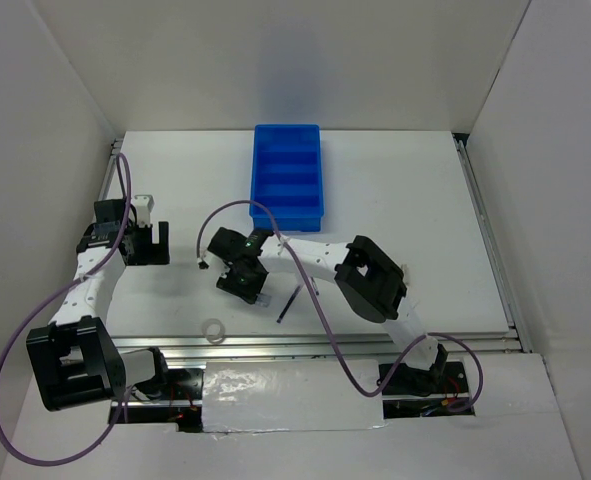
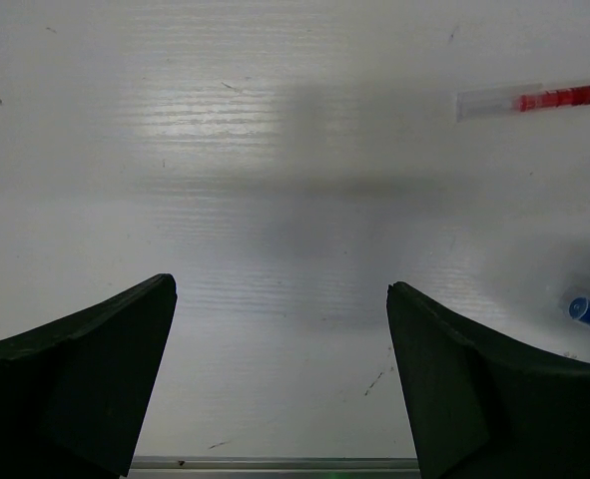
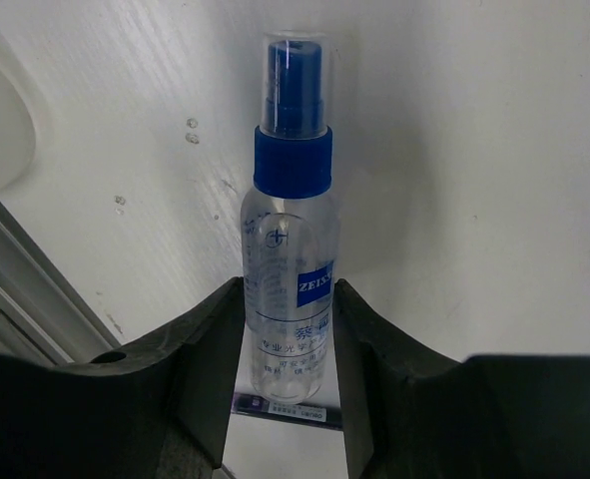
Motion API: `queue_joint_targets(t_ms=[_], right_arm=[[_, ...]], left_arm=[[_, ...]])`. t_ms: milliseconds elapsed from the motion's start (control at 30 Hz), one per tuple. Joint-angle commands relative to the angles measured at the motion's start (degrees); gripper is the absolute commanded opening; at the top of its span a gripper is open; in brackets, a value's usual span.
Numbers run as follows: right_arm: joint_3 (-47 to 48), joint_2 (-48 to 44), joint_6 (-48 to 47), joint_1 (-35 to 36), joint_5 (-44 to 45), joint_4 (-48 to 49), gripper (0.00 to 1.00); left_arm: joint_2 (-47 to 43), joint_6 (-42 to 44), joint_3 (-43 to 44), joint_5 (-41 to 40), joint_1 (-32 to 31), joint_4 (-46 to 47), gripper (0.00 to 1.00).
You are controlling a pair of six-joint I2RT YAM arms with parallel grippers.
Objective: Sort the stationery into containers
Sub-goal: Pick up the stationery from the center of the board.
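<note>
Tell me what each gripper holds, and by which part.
The right gripper holds the clear spray bottle by its lower body; the left gripper holds nothing.

**White table in a white booth**

A white table sits inside three plain white walls: back, left and right. A metal rail runs along the table's near edge, and another rail runs along its right side. In front of the near rail lies a crinkled silver sheet, set on a white board. In the left wrist view the tabletop carries a few small dark scuffs. In the right wrist view some tiny specks dot the surface, near the rail at lower left.
</note>
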Motion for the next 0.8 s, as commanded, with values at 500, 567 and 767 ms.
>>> queue_joint_targets(t_ms=[500, 567, 767], right_arm=[[1.92, -10.41, -8.16, -0.28, 7.04, -2.22, 0.00], [1.40, -14.09, -14.21, -0.72, 11.08, -1.79, 0.00], [0.52, -21.75, -32.14, -7.91, 23.13, 8.98, 0.00]], left_arm=[[0.32, -0.98, 0.46, 1.38, 0.28, 2.76, 0.99], [0.06, -0.98, 0.46, 1.73, 0.28, 2.85, 0.99], [-2.23, 0.07, -0.41, 3.13, 0.37, 4.69, 0.99]])
